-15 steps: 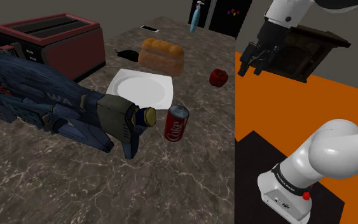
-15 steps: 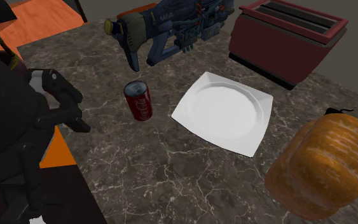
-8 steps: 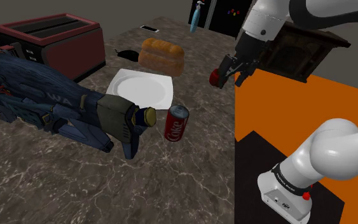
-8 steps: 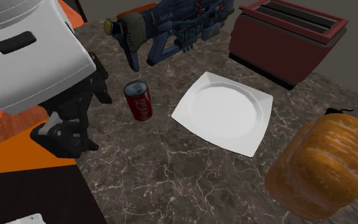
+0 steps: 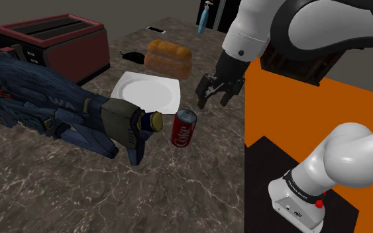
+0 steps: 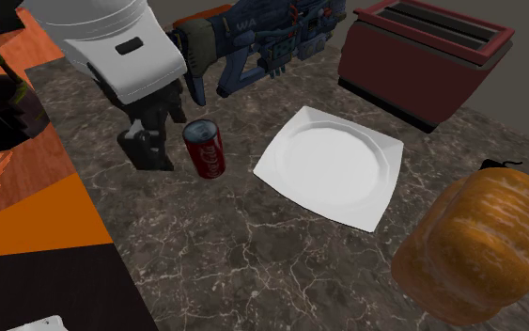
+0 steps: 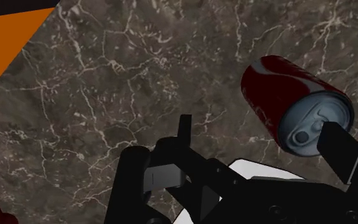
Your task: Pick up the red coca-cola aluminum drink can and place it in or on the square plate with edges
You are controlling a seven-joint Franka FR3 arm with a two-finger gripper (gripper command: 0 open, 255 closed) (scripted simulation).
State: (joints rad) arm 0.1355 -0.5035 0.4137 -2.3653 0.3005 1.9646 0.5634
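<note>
Gripper (image 5: 213, 96) hovers over the marble countertop (image 5: 79, 192) just beside the red Coca-Cola can (image 5: 183, 128); we see its fingers spread apart, clasping nothing. Can stands upright near the white square plate (image 5: 146, 91), not touching it.

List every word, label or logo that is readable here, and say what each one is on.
"WA": on the side of the dark blue toy blaster.
"FR": on the white arm link, cut off by the picture's edge.
White script on the red can: too blurred to read.
Small mark on the stand: too small to read.
</note>
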